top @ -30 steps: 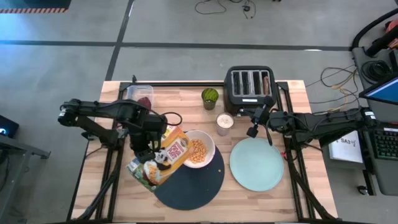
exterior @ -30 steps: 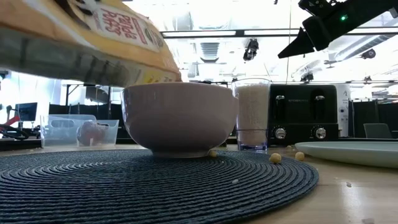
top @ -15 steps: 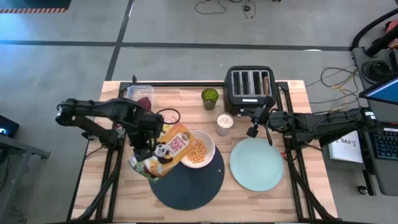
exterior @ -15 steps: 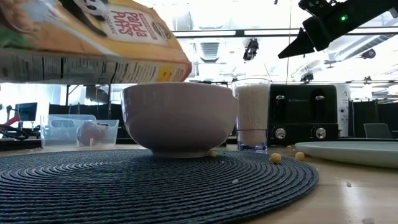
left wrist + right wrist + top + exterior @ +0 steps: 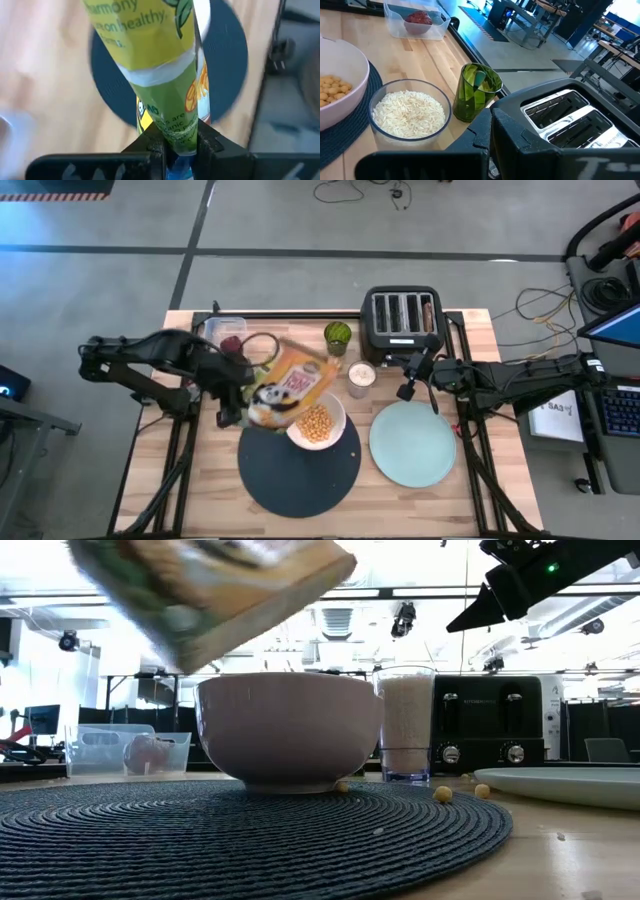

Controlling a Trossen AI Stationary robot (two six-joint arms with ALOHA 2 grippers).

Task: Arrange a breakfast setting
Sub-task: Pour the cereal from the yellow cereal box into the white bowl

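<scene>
My left gripper point(image 5: 237, 405) is shut on a yellow-and-green cereal box point(image 5: 295, 383), held in the air over the far left rim of the white bowl point(image 5: 316, 420). The bowl holds cereal and stands on the dark navy mat point(image 5: 300, 470). The mint-green plate point(image 5: 412, 443) lies to the mat's right. My right gripper point(image 5: 408, 380) hangs shut and empty above the table, between the toaster point(image 5: 402, 320) and the plate. A teal spoon point(image 5: 480, 77) stands in a green cup point(image 5: 338, 338). A brown slice point(image 5: 428, 313) sits in a toaster slot. A dark red piece point(image 5: 232, 343) lies in the clear tub point(image 5: 222, 330). My left gripper pinches the cereal box between its two fingers near one end point(image 5: 180, 132), with the box's narrow green side facing the wrist camera. The box reaches away from the fingers, along them. It is lifted clear and tilted, its far end point(image 5: 320, 560) higher, above the bowl's rim.
A glass of white grains point(image 5: 361, 377) stands between the bowl and the toaster. A few loose cereal pieces point(image 5: 441, 794) lie on the table by the mat's right edge. The wooden table's near right corner point(image 5: 480, 510) is bare.
My left gripper has moved toward the table's far edge and up, and has turned. The cereal box, which sloped down into the bowl, has tipped back: its end over the bowl has risen and swung toward the far right.
</scene>
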